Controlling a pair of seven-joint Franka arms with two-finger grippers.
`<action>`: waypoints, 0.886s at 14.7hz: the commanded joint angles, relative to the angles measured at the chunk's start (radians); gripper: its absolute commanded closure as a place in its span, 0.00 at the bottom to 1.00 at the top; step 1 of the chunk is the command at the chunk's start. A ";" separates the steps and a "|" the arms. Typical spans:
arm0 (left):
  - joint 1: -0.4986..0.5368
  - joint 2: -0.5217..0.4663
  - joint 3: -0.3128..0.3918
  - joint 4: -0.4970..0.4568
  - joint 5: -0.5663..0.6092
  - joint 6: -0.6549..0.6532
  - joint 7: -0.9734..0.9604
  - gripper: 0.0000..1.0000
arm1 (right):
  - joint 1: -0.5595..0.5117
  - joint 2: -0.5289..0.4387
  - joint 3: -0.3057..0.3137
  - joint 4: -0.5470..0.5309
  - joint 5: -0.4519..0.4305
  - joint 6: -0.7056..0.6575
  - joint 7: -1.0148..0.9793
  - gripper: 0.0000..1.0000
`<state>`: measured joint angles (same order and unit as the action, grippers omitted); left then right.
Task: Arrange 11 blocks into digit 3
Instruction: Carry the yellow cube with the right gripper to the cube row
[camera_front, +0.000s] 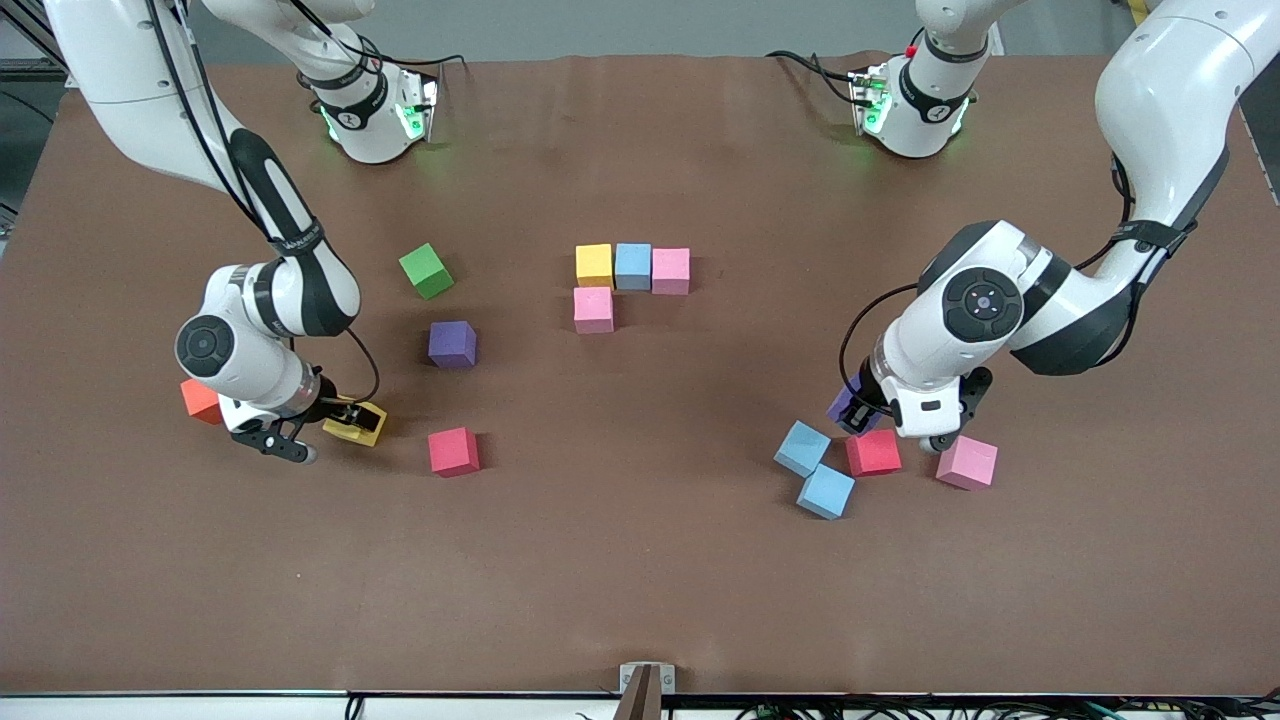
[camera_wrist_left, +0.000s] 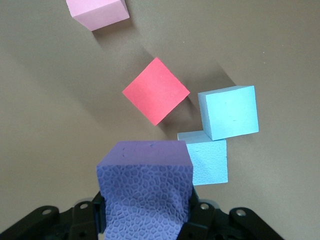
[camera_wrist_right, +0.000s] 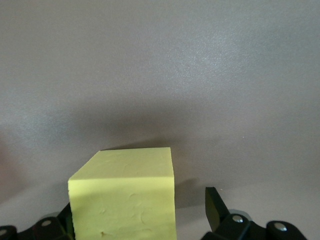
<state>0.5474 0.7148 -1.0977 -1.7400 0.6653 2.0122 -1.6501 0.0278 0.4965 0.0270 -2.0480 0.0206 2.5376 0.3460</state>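
Note:
Part of the digit 3 lies mid-table: a row of yellow block (camera_front: 594, 265), light blue block (camera_front: 632, 266) and pink block (camera_front: 670, 270), with another pink block (camera_front: 593, 309) touching the yellow one's nearer side. My left gripper (camera_front: 855, 408) (camera_wrist_left: 145, 212) is shut on a purple block (camera_wrist_left: 145, 180), squeezing it, beside a red block (camera_front: 873, 452) (camera_wrist_left: 156, 90). My right gripper (camera_front: 345, 425) (camera_wrist_right: 141, 210) is open around a yellow block (camera_front: 358, 423) (camera_wrist_right: 125, 200); one finger (camera_wrist_right: 215, 202) stands clear of it.
By the left gripper lie two light blue blocks (camera_front: 802, 448) (camera_front: 826, 491) and a pink block (camera_front: 967, 462). Toward the right arm's end are a purple block (camera_front: 452, 344), a red block (camera_front: 454, 451), a green cube (camera_front: 426, 270) and an orange cube (camera_front: 200, 400).

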 joint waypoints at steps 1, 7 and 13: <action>-0.004 -0.005 -0.005 0.016 -0.018 -0.026 0.007 0.47 | -0.022 -0.036 0.025 -0.017 0.024 -0.017 -0.027 0.01; -0.011 -0.003 -0.005 0.027 -0.023 -0.026 0.004 0.47 | -0.022 -0.036 0.027 -0.017 0.024 -0.017 -0.145 0.31; -0.014 -0.005 -0.005 0.028 -0.023 -0.032 0.003 0.47 | -0.002 -0.096 0.027 -0.011 0.024 -0.081 -0.171 0.98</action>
<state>0.5416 0.7148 -1.0982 -1.7307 0.6653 2.0083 -1.6501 0.0263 0.4674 0.0398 -2.0452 0.0221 2.5125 0.2004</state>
